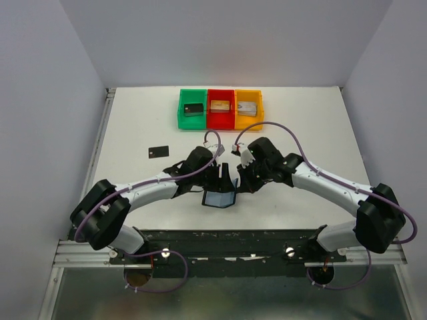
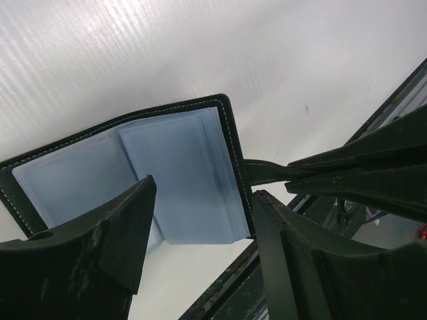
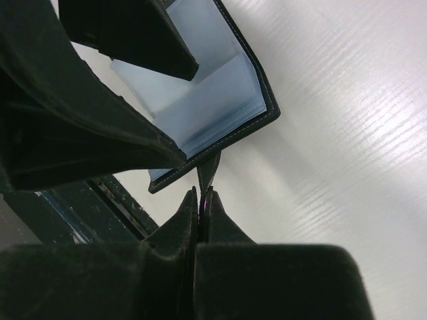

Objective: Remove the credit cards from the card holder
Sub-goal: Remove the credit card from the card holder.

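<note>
The card holder (image 1: 220, 197) is held up open near the table's front middle, its blue-grey sleeves (image 2: 180, 173) facing up inside a black stitched cover (image 3: 257, 100). My right gripper (image 3: 202, 192) is shut on a thin black tab (image 3: 209, 168) at the holder's edge, also seen in the left wrist view (image 2: 263, 171). My left gripper (image 2: 203, 193) is open just above the sleeves, one finger (image 2: 127, 227) over the left page and the other (image 2: 280, 253) past the right edge. Nothing is between them. One black credit card (image 1: 158, 152) lies flat on the table to the left. No card shows in the sleeves.
Green (image 1: 192, 119), red (image 1: 221, 119) and yellow (image 1: 249, 119) bins stand in a row at the back, each with a small block inside. Both arms meet over the card holder. The table's dark front rail (image 2: 220, 293) runs just in front of the holder.
</note>
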Motion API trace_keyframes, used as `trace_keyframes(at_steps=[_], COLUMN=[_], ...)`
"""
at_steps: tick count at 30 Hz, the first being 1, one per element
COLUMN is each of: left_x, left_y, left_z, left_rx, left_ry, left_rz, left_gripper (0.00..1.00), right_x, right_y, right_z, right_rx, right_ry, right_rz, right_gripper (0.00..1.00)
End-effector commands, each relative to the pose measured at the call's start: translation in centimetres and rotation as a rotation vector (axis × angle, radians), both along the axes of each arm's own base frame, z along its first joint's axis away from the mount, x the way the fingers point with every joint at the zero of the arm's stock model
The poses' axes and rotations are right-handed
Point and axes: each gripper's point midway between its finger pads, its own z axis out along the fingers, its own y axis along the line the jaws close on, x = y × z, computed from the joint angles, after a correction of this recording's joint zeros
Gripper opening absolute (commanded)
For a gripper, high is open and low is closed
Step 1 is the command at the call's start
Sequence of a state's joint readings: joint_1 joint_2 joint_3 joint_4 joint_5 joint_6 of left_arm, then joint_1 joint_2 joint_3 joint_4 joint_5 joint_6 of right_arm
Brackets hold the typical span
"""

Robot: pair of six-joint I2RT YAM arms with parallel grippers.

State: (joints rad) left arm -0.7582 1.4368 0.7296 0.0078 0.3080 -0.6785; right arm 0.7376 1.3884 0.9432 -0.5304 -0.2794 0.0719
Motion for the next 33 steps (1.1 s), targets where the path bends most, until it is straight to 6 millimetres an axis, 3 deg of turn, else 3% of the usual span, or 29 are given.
trace_keyframes(at_steps=[1, 9, 23, 33], left_x=[-0.3, -0.4, -0.2, -0.2], left_y=[-1.0, -0.7, 0.3, -0.2], left_z=[0.1, -1.3, -1.8, 1.3], left_rx=[0.026, 0.078, 0.105, 0.009], left_ry=[-0.014, 0.004, -0.015, -0.07], left_rz=[-0.052, -0.038, -0.004, 0.008], left_gripper=[0.71, 0.7, 0.68, 0.73], right_x=[-0.5, -0.5, -0.4, -0.5], right_y=[0.7, 0.5, 0.3, 0.2], right_z=[0.7, 0.5, 0.7, 0.5], right_rx=[0.063, 0.062, 0.072, 0.071], right_ry=[0.023, 0.021, 0.021, 0.027], right_rz=[-0.007, -0.01, -0.015, -0.016], right_gripper=[0.0, 0.0, 0.0, 0.0])
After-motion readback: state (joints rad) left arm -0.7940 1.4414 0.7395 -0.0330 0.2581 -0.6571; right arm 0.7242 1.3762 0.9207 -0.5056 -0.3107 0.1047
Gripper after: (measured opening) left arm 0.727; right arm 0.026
